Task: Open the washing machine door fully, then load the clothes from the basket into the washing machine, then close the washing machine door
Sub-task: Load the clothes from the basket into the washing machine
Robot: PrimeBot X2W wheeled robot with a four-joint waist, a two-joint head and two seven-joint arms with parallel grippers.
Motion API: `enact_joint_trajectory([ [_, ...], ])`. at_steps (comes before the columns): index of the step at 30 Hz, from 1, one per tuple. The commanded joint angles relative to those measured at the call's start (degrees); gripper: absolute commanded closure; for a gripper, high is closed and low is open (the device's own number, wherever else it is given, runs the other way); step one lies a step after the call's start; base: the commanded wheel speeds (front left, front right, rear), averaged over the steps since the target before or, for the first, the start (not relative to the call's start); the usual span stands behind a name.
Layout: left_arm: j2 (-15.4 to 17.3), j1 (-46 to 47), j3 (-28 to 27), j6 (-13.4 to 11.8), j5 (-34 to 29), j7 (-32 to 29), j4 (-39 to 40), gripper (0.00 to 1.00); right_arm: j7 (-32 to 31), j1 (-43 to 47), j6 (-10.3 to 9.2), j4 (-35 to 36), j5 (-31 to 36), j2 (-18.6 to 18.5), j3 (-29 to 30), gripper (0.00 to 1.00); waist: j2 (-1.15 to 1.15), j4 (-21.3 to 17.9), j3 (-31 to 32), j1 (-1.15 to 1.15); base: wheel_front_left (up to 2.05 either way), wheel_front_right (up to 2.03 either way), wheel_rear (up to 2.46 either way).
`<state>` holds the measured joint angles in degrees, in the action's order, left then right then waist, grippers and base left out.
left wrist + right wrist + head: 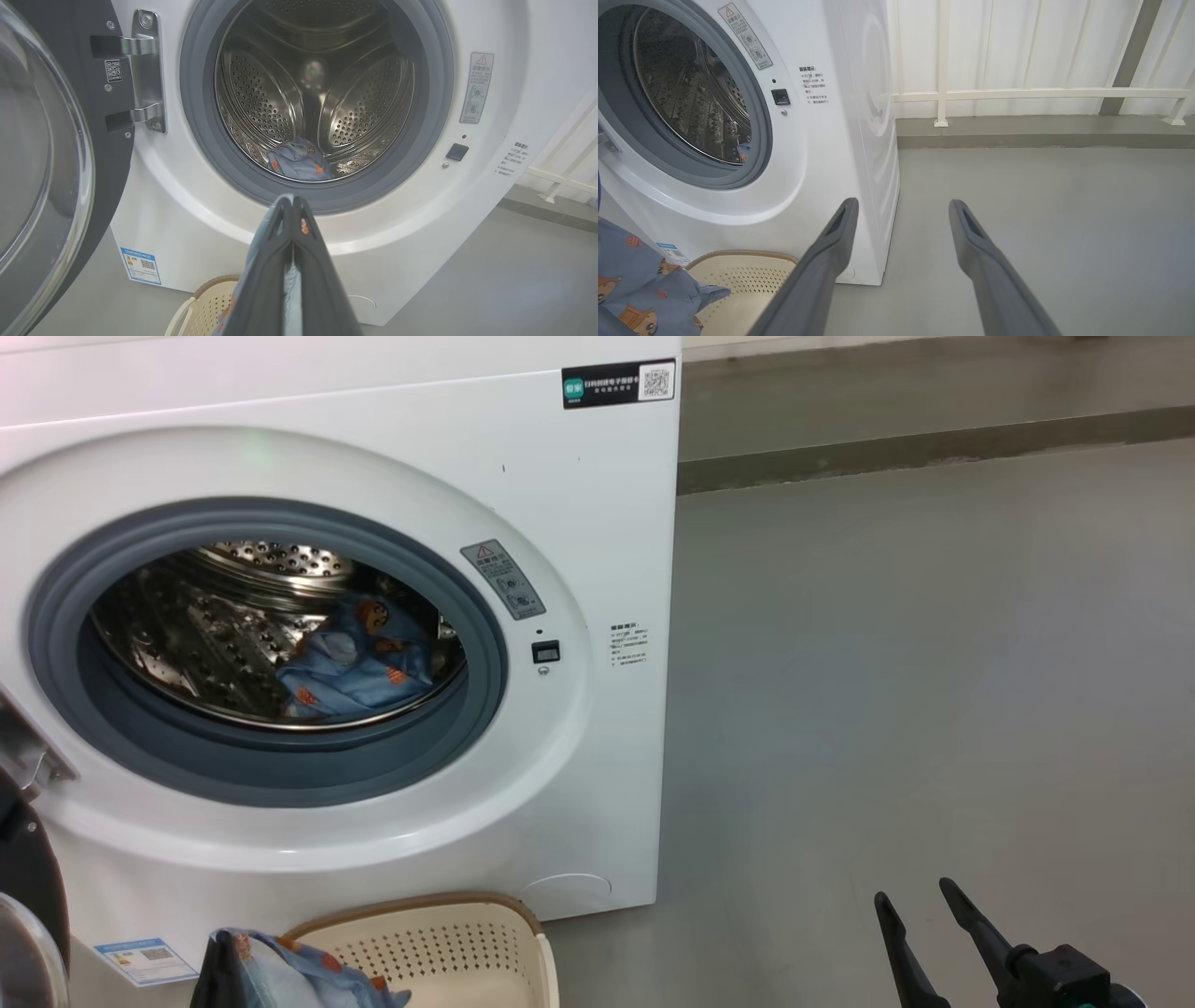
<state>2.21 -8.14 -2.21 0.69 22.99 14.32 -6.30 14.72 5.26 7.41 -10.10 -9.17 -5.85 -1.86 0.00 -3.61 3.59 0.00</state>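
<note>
The left hand [292,203] is pressing its two dark fingers tight together on a blue bear-print cloth [280,975], with fabric squeezed between the fingers and spilling out at both sides. It is pointing at the lower edge of the washing machine [579,523] opening, just in front of the machine and short of the grey gasket [196,116], not touching it. The held cloth is hanging down in front of the washing machine, by the left part of the basket [448,947], which is sitting on the floor [887,709] just in front of the machine's foot, below the opening. I cannot tell whether the cloth's lower end is touching the basket. Another bear-print piece [299,161] is lying inside the washing machine, at the bottom of the steel drum [261,93]. The door [46,163] is standing swung wide on its hinge [147,70] at the left side of the machine's opening. The right hand [902,207] is holding its fingers wide apart, empty, hovering over the floor to the right of the washing machine's front corner, apart from the basket
</note>
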Motion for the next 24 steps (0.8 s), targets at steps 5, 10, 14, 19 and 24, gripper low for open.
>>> enact_joint_trajectory([
  [5,0.67,0.84,-1.52,-0.31,-0.3,0.68,2.83,1.0,0.28,-0.95,0.08,1.52,0.63,-0.65,-1.44,0.0,0.0,-0.27,-0.06,0.0,0.0,0.0,0.0],
  [10,0.66,0.75,-1.15,-0.5,-0.33,0.68,3.68,1.0,0.28,-1.09,0.08,1.58,0.59,-0.55,-1.4,0.0,0.0,-0.54,-0.5,0.0,0.0,0.0,0.0],
  [14,0.66,0.86,-1.09,-0.62,-0.41,0.68,4.13,1.0,0.28,-1.08,0.08,1.52,0.52,-0.38,-1.35,0.0,0.0,-0.71,-0.82,0.0,0.0,0.0,0.0],
  [19,0.66,1.24,-0.99,-0.65,-0.57,0.68,4.38,1.0,0.28,-1.19,0.08,1.38,0.49,-0.3,-1.36,0.0,0.0,-0.99,-0.95,0.0,0.0,0.0,0.0],
  [24,0.66,2.88,-1.14,-0.44,-1.01,0.68,4.51,1.0,0.28,-1.37,0.08,1.45,0.47,-0.09,-1.4,0.0,0.0,-1.43,-1.29,0.0,0.0,0.0,0.0],
])
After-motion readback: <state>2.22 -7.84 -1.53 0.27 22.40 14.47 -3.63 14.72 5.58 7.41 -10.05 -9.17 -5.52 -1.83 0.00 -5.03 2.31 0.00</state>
